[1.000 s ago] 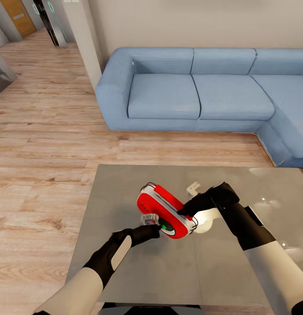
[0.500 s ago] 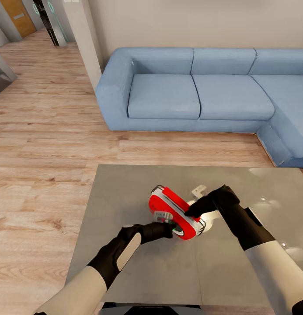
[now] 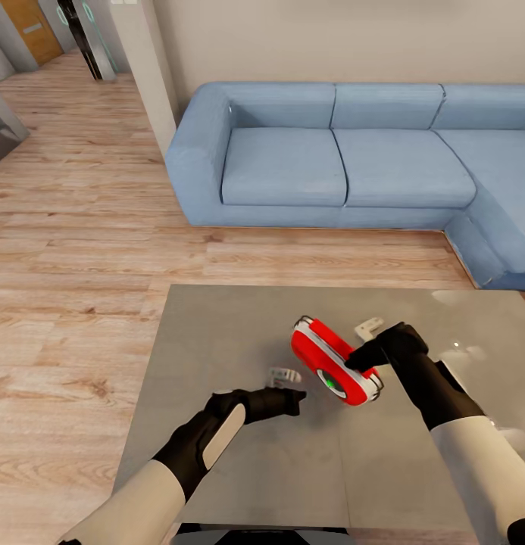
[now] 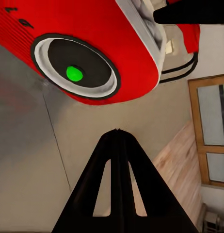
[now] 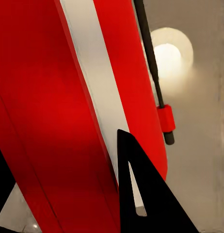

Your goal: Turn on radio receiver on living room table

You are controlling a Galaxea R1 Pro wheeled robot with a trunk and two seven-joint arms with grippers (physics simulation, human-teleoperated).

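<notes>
Gripping the radio receiver (image 3: 334, 363) right of frame centre, tilted above the table (image 3: 217, 333), the right gripper (image 3: 362, 356) clamps its edge, probably to face the green-lit dial toward the left gripper (image 3: 292, 395), whose fingers are pressed together, empty

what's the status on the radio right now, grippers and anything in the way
Right gripper clamped on the radio receiver, tilted above the table. Left gripper shut, short of the dial, green spot showing. Nothing between them.
</notes>
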